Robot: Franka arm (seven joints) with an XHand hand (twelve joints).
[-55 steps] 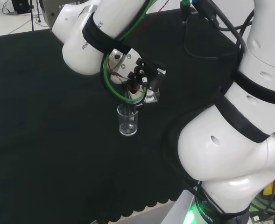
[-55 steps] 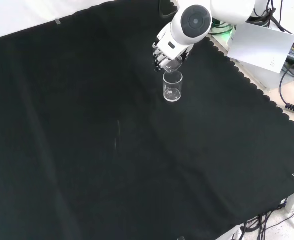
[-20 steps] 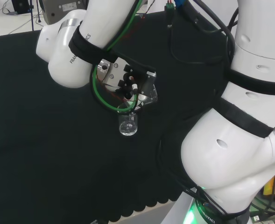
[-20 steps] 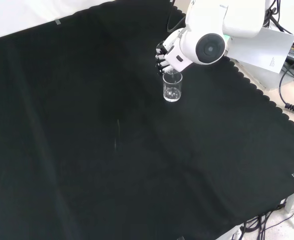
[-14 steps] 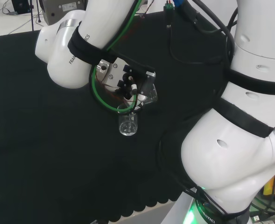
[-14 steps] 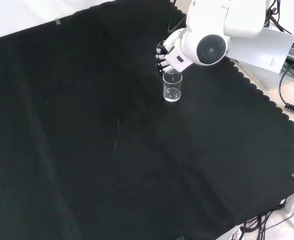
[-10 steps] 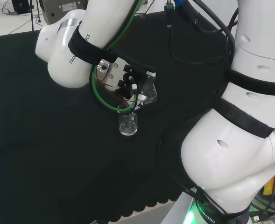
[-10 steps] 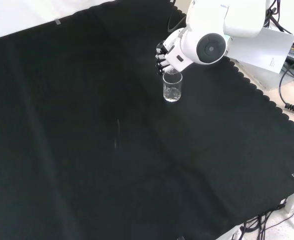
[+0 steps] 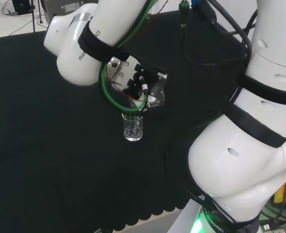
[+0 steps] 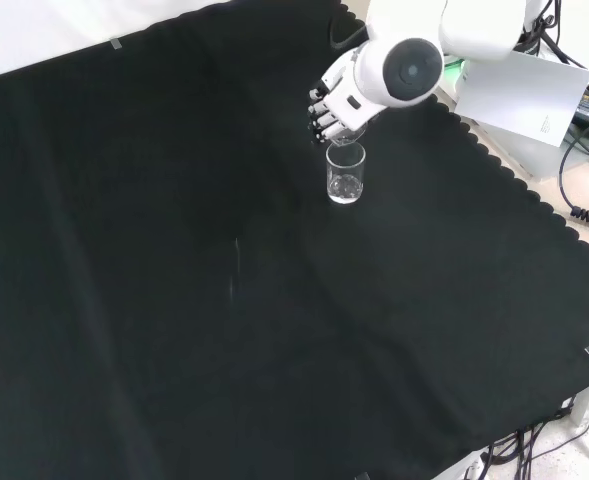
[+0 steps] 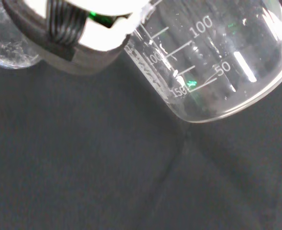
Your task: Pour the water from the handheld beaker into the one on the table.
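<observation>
In the wrist view the held beaker [image 11: 212,62] sits close to the lens at upper right, tipped well over, its base rim toward the dark cloth [image 11: 83,182] and its printed scale running slantwise. A blurred finger [image 11: 78,33] lies across its wall at upper left, and a clear glass edge at the far upper left corner may be the second vessel, though I cannot be sure.

In the front view, the standing beaker [image 10: 345,174] is upright on the tabletop [image 10: 174,300], upper centre-right of the frame, and the hand [image 10: 330,108] hangs just above and behind it with its fingers curled round the tilted glass, whose lip [image 10: 346,142] hovers right at the standing beaker's rim. Whether lip and rim touch I cannot tell, nor whether water is running (clear on clear is hard to read).

The head view shows the same stack at centre: standing beaker [image 9: 133,127] below, hand [image 9: 145,90] and its glass [image 9: 155,97] just above to the right.

The main risk, as I judge it, is the narrow target. The lip sits near one side of the mouth, so a quicker tilt could throw water past the far rim onto the cloth. A small drop of the wrist could knock the light standing beaker and tip it. Wet glass could also slip in the curled fingers.
</observation>
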